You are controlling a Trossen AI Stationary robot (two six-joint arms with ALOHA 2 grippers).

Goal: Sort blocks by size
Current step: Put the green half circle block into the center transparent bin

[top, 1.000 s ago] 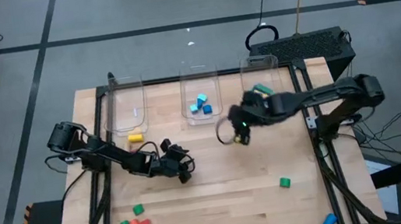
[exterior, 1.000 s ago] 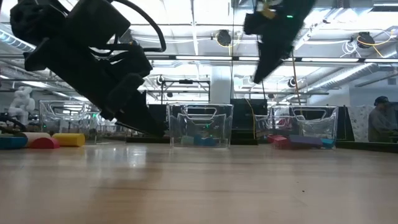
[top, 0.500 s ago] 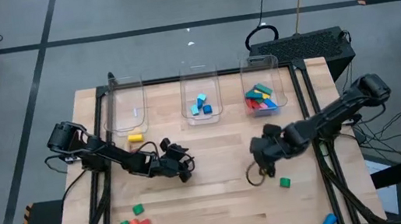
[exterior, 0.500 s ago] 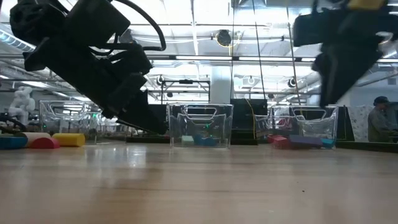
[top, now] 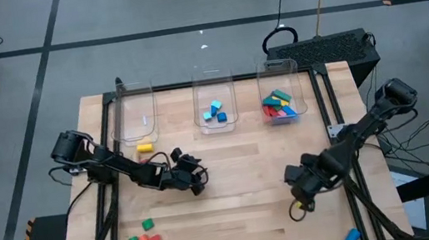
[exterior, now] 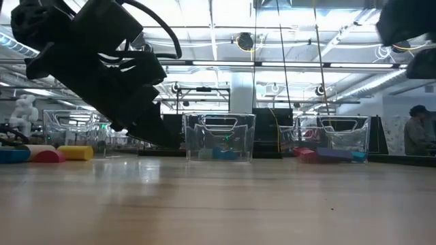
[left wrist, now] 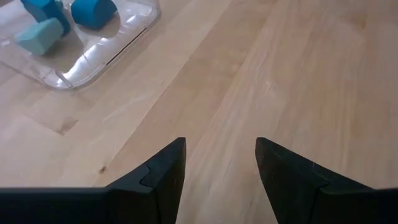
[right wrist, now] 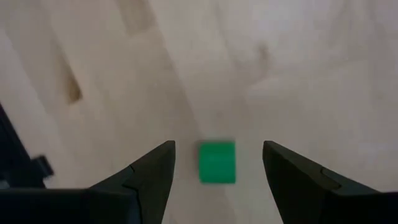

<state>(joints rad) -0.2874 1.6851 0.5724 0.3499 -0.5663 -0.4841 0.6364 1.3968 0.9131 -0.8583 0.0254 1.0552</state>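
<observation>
- The right gripper (right wrist: 217,180) is hovering over the table (top: 238,167) at about five o'clock, jaws spread and holding nothing.
- A green cube (right wrist: 216,162) is lying below those jaws, touching neither.
- The left gripper (left wrist: 217,180) is waiting near nine o'clock, jaws spread, empty.

- We found no readable text, label, brand, number or sign in any of the four views.
- The clear plastic bins (top: 214,107) carried no lettering that we could make out.
- The blocks (top: 278,104) were plain solid colours with no markings.
- The wooden table (top: 244,208) bore no print or sticker that we could read.
</observation>
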